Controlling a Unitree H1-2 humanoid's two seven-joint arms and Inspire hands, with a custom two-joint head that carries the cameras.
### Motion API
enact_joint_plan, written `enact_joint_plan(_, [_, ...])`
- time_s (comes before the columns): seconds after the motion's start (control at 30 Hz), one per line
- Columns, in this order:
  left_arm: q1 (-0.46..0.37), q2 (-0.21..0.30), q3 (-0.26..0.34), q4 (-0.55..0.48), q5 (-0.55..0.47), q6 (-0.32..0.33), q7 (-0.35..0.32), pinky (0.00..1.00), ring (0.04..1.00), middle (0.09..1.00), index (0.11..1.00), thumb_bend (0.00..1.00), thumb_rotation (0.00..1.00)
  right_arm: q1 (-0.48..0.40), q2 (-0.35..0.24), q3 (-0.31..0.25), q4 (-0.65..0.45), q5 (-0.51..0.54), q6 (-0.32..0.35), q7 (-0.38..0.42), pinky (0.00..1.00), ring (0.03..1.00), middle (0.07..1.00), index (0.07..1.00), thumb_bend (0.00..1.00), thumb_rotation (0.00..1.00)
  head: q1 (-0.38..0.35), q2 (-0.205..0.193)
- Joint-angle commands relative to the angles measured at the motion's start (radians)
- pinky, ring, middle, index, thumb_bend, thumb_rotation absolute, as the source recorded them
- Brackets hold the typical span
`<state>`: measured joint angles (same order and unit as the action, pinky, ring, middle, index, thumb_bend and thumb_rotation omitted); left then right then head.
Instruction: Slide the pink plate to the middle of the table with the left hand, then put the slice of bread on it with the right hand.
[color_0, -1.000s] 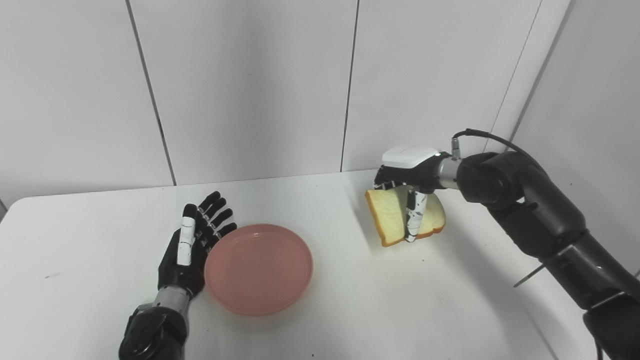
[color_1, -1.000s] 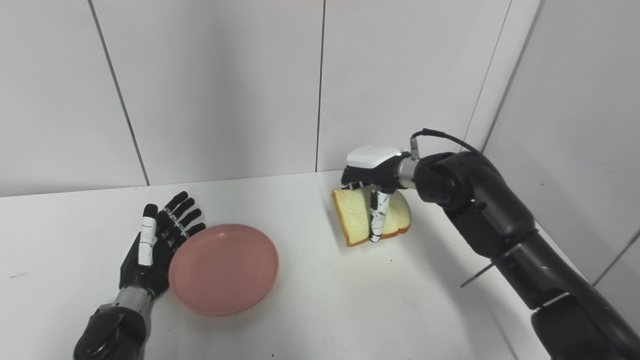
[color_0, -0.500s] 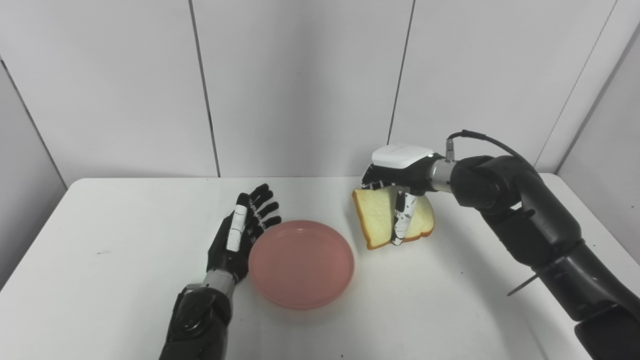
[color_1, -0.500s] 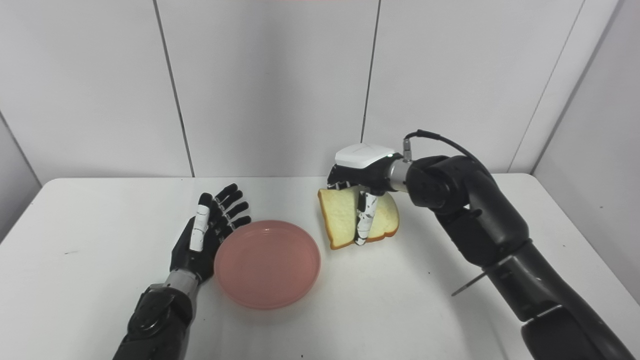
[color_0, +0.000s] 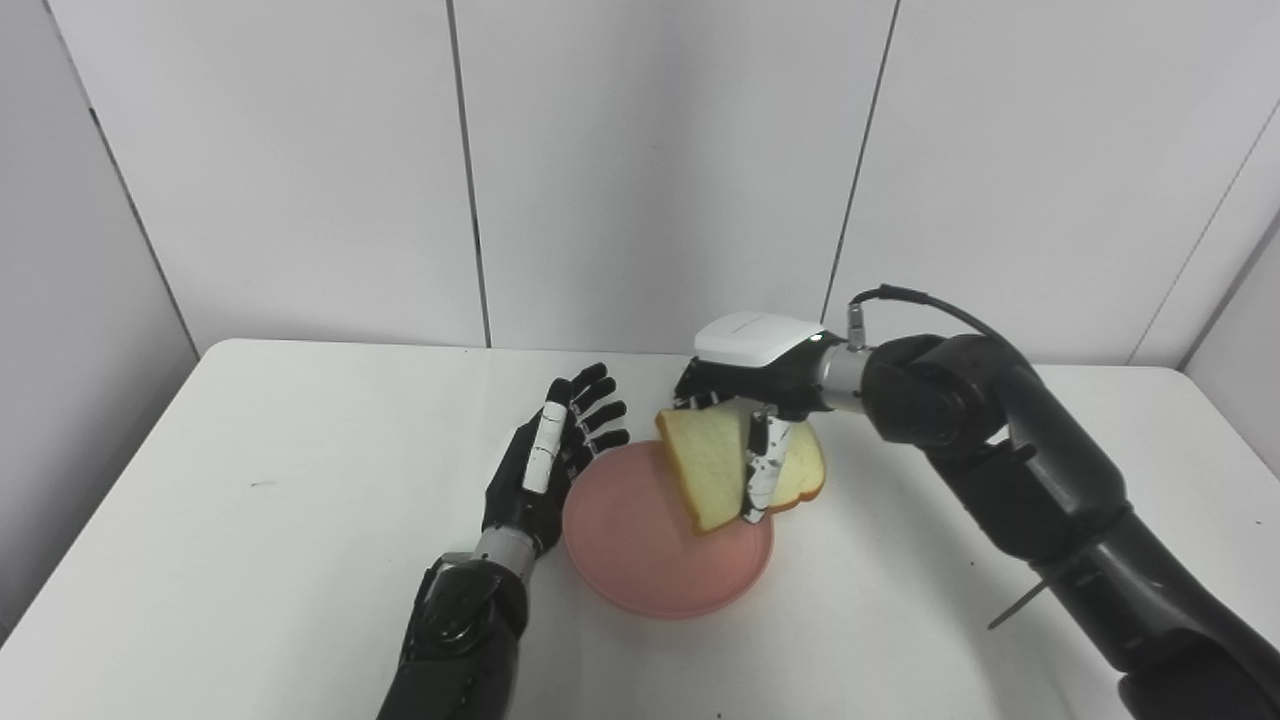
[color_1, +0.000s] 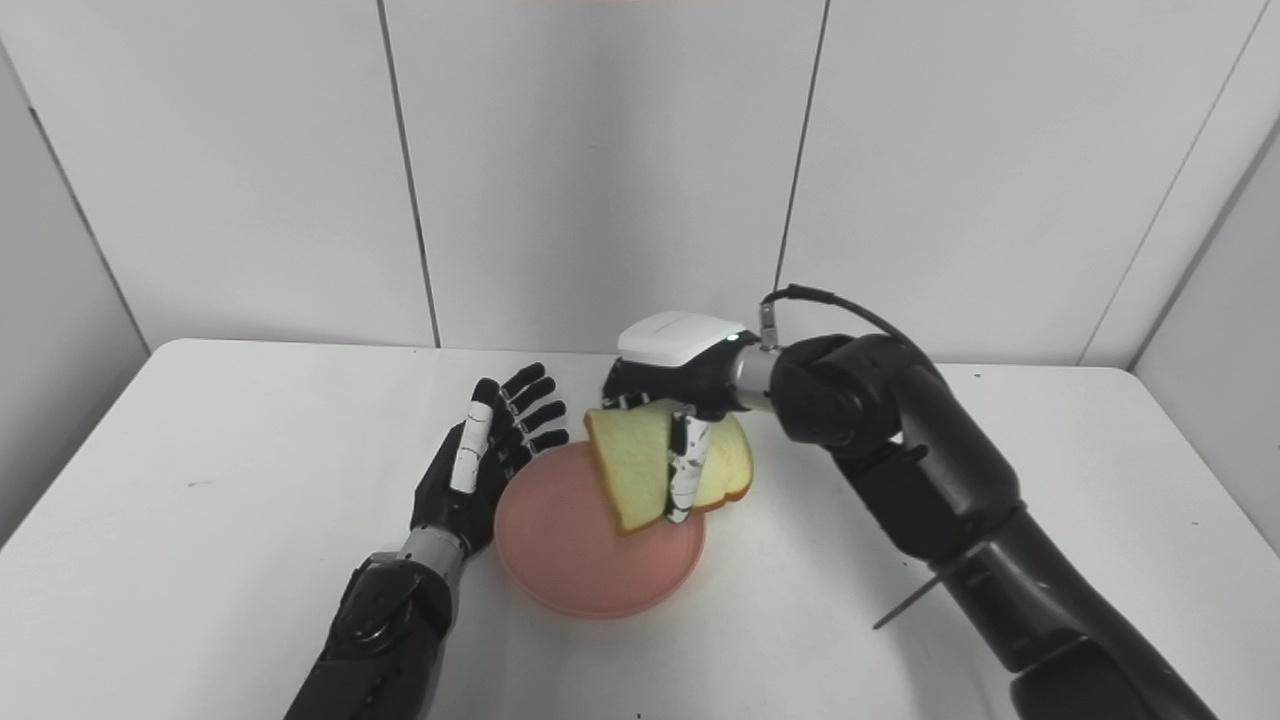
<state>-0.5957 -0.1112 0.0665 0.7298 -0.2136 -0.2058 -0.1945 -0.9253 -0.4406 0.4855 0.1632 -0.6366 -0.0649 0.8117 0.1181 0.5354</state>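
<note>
The pink plate lies on the white surface, its left rim just beside the left robot hand, which stands on edge with fingers spread and holds nothing. Beyond it, the right robot hand pinches the slice of bread, tilted, hanging below that hand over the plate's far right part.

We are carrying the tan-crusted slice of white bread in our right hand away from the table's right side; it is now hanging tilted over the far right rim of the round pink plate. Our head cameras are panning left, bringing the table's left edge into sight.
</note>
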Motion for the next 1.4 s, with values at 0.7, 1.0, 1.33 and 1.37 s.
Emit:
enact_joint_plan(0.7, [0.045, -0.009, -0.016, 0.032, 0.018, -0.002, 0.003, 0.72, 0.814, 0.846, 0.758, 0.97, 0.82, 0.01, 0.08, 0.056, 0.12, -0.044, -0.066, -0.088, 0.42, 0.476, 0.51, 0.464, 0.53, 0.0, 0.018, 0.012])
enact_joint_plan(1.0, [0.036, -0.012, -0.018, 0.045, 0.028, -0.01, 0.003, 0.71, 0.813, 0.832, 0.753, 0.92, 0.82, 0.019, 0.092, 0.059, 0.164, -0.053, -0.063, -0.123, 0.42, 0.485, 0.494, 0.487, 0.53, 0.0, 0.017, 0.014])
enact_joint_plan(1.33, [0.038, -0.014, -0.021, 0.052, 0.027, -0.006, -0.001, 0.72, 0.813, 0.872, 0.82, 0.92, 0.83, 0.037, 0.074, 0.04, 0.132, -0.035, -0.084, -0.157, 0.65, 0.754, 0.784, 0.752, 0.87, 0.1, 0.008, 0.016])
enact_joint_plan(1.37, [0.039, -0.015, -0.02, 0.05, 0.026, -0.001, 0.003, 0.72, 0.814, 0.872, 0.824, 0.92, 0.83, 0.036, 0.068, 0.042, 0.123, -0.044, -0.088, -0.159, 0.66, 0.765, 0.791, 0.762, 0.88, 0.1, 0.004, 0.017])
